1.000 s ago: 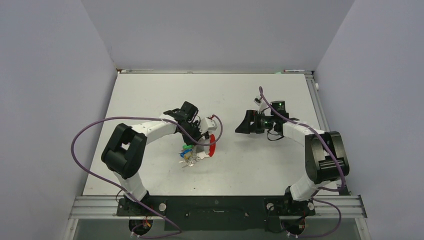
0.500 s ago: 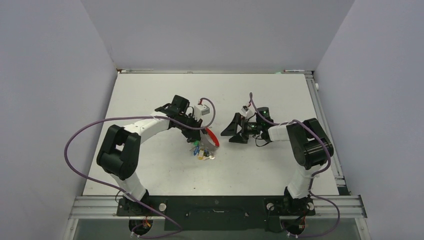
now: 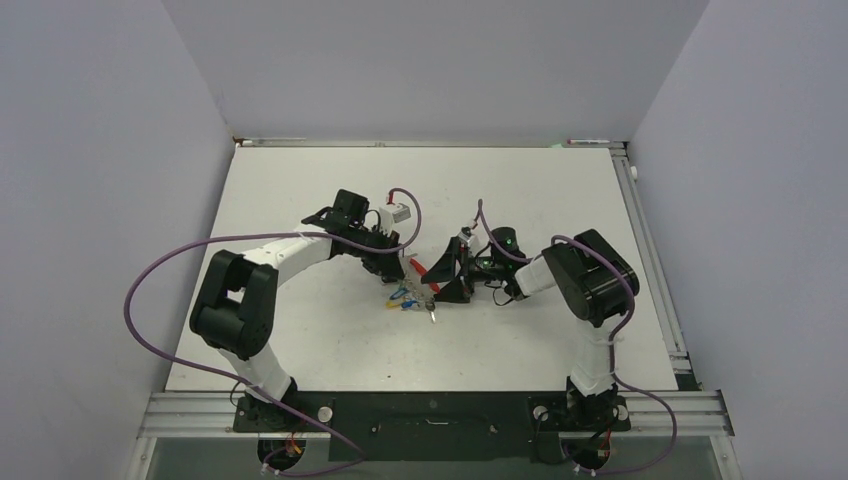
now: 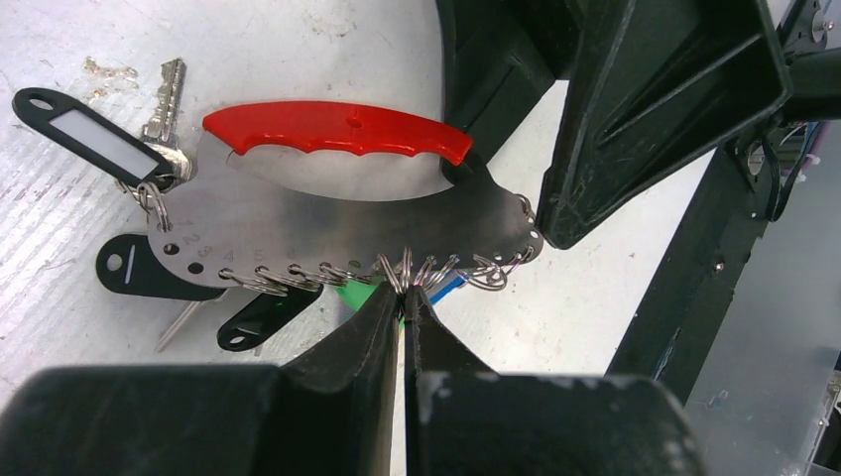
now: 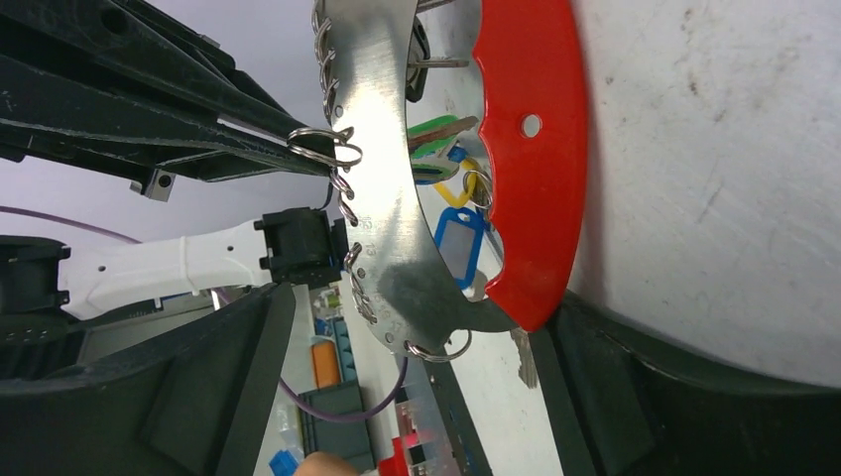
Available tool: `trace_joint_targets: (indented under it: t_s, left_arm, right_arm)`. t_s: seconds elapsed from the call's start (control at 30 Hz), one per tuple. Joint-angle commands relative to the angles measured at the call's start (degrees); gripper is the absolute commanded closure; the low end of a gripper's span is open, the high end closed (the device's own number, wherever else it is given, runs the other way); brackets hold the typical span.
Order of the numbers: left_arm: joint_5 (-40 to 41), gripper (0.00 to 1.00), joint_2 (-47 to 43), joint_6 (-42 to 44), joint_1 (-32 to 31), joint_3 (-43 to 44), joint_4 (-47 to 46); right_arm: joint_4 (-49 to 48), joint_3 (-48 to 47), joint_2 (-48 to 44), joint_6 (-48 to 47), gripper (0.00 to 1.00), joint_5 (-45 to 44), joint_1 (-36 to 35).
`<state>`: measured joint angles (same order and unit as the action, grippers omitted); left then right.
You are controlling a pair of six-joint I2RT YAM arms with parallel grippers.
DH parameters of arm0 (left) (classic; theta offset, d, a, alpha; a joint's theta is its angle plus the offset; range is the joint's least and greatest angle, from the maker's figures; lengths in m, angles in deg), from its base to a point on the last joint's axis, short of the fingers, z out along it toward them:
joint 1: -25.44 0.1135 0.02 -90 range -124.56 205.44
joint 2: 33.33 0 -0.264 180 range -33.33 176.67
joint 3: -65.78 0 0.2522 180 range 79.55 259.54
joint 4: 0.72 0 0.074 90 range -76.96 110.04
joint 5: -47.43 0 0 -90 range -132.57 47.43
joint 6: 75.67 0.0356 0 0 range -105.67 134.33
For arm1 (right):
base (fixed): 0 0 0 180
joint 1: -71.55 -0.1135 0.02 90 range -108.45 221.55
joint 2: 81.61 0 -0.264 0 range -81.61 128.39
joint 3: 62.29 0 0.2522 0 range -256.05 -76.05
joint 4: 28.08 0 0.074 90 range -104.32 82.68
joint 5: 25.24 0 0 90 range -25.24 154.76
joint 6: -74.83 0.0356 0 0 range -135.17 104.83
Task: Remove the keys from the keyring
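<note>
The keyring, a red crescent (image 4: 337, 129) on a curved grey strip (image 4: 347, 223), hangs off the table in my left gripper (image 4: 402, 297). That gripper is shut on a small split ring at the strip's toothed edge. Several keys hang from the rings: black tags (image 4: 84, 129), a green one (image 4: 357, 295) and a blue and a yellow one (image 5: 461, 233). My right gripper (image 5: 426, 397) is open, with one finger on each side of the keyring's end (image 5: 466, 307) and not touching it. In the top view both grippers (image 3: 395, 268) (image 3: 445, 278) meet mid-table over the keys (image 3: 405, 297).
The white table (image 3: 300, 340) has raised rails at the back and right edges (image 3: 640, 220). Purple cables loop from both arms, one at the left (image 3: 150, 290). Grey walls close in three sides.
My left gripper has carried the keyring up and to the right, and the keys swing below it. My right gripper has moved left until its open fingers straddle the keyring's end.
</note>
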<state>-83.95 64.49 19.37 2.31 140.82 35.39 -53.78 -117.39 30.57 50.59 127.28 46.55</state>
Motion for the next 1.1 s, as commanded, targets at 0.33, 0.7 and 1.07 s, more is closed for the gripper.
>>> trace_joint_targets:
  t_s: [0.33,0.7,1.07]
  left_arm:
    - [-7.5,1.0,-3.4,2.1,-0.2,-1.9,-2.5]
    - [-6.6,1.0,-3.4,5.7,-2.2,-2.5,-1.0]
    - [-3.6,0.67,-2.0,12.5,-2.4,6.4,14.8]
  right_arm:
    - [-29.8,0.9,8.2,21.7,0.35,0.0,0.4]
    - [-26.9,-0.1,10.8,21.2,0.52,-1.1,0.1]
    - [-29.2,-3.6,8.3,19.5,0.95,0.6,1.3]
